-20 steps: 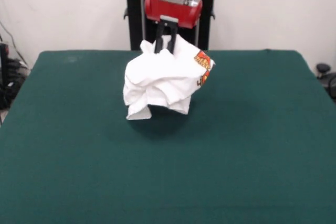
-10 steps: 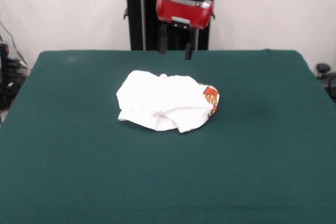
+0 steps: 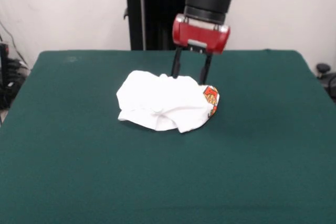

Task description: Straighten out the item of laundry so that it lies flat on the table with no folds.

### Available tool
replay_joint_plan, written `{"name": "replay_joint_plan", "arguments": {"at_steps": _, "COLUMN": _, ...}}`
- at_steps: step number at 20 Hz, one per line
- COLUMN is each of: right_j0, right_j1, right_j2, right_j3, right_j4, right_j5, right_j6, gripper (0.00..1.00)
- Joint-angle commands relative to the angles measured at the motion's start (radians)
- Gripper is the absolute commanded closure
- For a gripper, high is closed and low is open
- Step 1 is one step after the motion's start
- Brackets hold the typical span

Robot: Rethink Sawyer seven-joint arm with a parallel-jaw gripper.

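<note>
Garment (image 3: pixel 165 102): white, crumpled in low heap, many folds, lying mid-tabletop toward far side. Print: red, orange, yellow patch at heap's right end; no lettering readable. Tabletop (image 3: pixel 79 171): dark green, bare around heap. Hand (image 3: pixel 190 77): red body, two dark fingers (image 3: pixel 176 68) spread apart, released, holding nothing; tips at heap's far upper edge, contact with cloth not determinable.

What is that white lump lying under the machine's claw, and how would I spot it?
Look at the big dark green table: the only thing on it is the item of laundry, a crumpled white heap near the middle. The red and black arm's tool hangs open right at its far edge. A red, orange and yellow print shows on one end of the heap.
</note>
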Motion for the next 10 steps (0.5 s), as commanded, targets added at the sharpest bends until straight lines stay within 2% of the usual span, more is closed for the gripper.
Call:
{"name": "replay_joint_plan", "arguments": {"at_steps": 1, "right_j0": 0.036, "right_j1": 0.220, "right_j2": 0.048, "right_j3": -0.052, "right_j4": 0.086, "right_j5": -0.230, "right_j6": 0.320, "gripper": 0.00}}
{"name": "replay_joint_plan", "arguments": {"at_steps": 4, "right_j0": 0.018, "right_j1": 0.268, "right_j2": 0.065, "right_j3": -0.055, "right_j4": 0.078, "right_j5": -0.305, "right_j6": 0.317, "gripper": 0.00}}
{"name": "replay_joint_plan", "arguments": {"at_steps": 7, "right_j0": 0.052, "right_j1": 0.315, "right_j2": 0.035, "right_j3": -0.071, "right_j4": 0.119, "right_j5": -0.336, "right_j6": 0.273, "gripper": 0.00}}
{"name": "replay_joint_plan", "arguments": {"at_steps": 10, "right_j0": 0.017, "right_j1": 0.356, "right_j2": 0.083, "right_j3": -0.082, "right_j4": 0.087, "right_j5": -0.361, "right_j6": 0.268, "gripper": 0.00}}
